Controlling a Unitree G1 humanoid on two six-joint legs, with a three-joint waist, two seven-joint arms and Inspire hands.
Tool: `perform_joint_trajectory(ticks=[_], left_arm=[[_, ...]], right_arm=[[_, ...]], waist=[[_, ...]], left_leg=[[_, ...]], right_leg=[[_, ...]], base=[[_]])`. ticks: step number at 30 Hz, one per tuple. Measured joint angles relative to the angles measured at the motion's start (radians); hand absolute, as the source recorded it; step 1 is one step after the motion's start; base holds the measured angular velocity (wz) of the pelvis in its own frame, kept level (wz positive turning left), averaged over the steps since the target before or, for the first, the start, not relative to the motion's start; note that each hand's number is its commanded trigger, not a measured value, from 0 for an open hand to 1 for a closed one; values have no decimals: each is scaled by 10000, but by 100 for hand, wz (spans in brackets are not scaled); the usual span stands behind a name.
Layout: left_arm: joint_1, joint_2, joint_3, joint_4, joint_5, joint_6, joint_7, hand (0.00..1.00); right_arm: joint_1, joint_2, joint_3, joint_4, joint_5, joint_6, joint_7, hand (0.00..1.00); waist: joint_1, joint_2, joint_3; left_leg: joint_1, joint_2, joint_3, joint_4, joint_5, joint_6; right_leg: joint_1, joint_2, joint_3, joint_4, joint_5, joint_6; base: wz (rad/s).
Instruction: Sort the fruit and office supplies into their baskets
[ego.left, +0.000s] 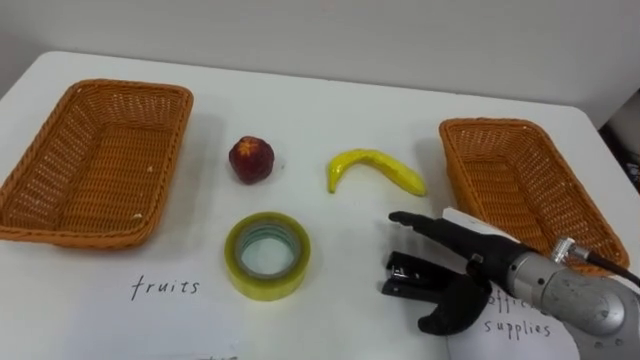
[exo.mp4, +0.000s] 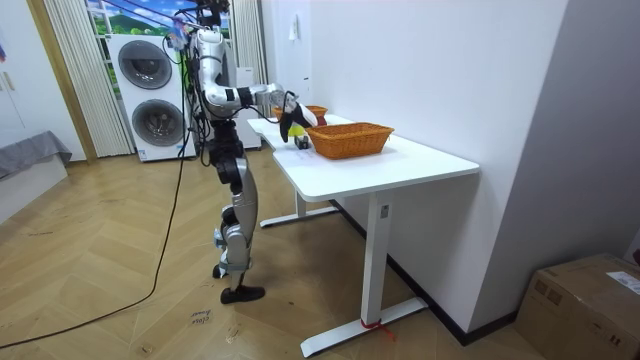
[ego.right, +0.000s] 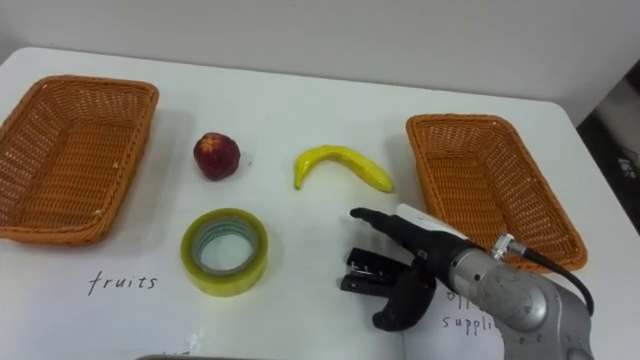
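White table (ego.left: 310, 105): black stapler (ego.left: 404, 270) right under rt hand (ego.left: 470, 252), fingers (ego.left: 420, 222) straight & apart, thumb at its near edge.

**Table, labels and room**

A white table (ego.left: 330, 110) carries a handwritten label (ego.left: 165, 288) at its near left and a written-on sheet of paper (ego.left: 500, 345) at its near right. In the room view, two stacked washing machines (exo.mp4: 150, 95) stand far left beside a curtain (exo.mp4: 70, 70). A cardboard box (exo.mp4: 590, 300) sits near right on the wooden floor (exo.mp4: 130, 250).

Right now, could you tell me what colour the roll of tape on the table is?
The tape roll is yellowish-green, clearest in the left eye view.
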Motion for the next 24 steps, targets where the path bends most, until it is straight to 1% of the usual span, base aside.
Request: perform_joint_trajectory(ticks=[2, 5, 10, 13, 18, 21, 24], left_arm=[[-21, 2, -13, -14, -6, 2, 189, 0], [-80, 5, -13, -11, -6, -13, 210, 0], [-128, 2, -33, -17, -6, -26, 202, 0], [-123, 4, -184, -40, 30, -26, 193, 0], [-45, 8, -216, -398, 7, -26, 168, 0], [-96, 8, -214, -479, 7, -27, 238, 0], [-151, -5, -222, -488, -8, -26, 369, 0]], right_arm=[[-2, 6, 65, 165, -17, -42, -50, 0], [2, 120, 90, 398, -93, -100, -127, 0], [2, 155, 93, 495, -105, -161, -205, 0], [2, 158, 131, 566, -122, -203, -328, 0], [3, 215, 480, 577, -637, -211, -576, 0], [-1, 266, 568, 638, -918, -230, -702, 0], [4, 346, 660, 652, -1048, -133, -888, 0]], waist=[[-35, 1, -1], [-51, 1, -3], [-37, 4, -3], [-23, 4, -3], [-21, 3, -4], [-31, -15, -18], [-37, -65, -56]], left_leg=[[-13, -1, -34, 24, 0, 0], [-50, -11, -75, 37, 1, 2], [-61, -11, -93, 33, 1, 2], [-80, -19, -95, 20, 0, 3], [-75, -23, -82, 34, 0, 3], [-89, -29, -110, 76, 1, 5], [-138, -42, -188, 83, 3, 7]], right_leg=[[9, 0, -26, 3, 0, 0], [4, -1, -91, 4, 0, 0], [14, -3, -117, 14, 0, 0], [4, -9, -98, 2, 0, 0], [1, -12, -12, -9, 0, 0], [5, -21, -80, -2, 0, 1], [2, -21, -149, -16, 0, 1]], base=[[2], [5], [0], [0], [-1], [3], [7]])
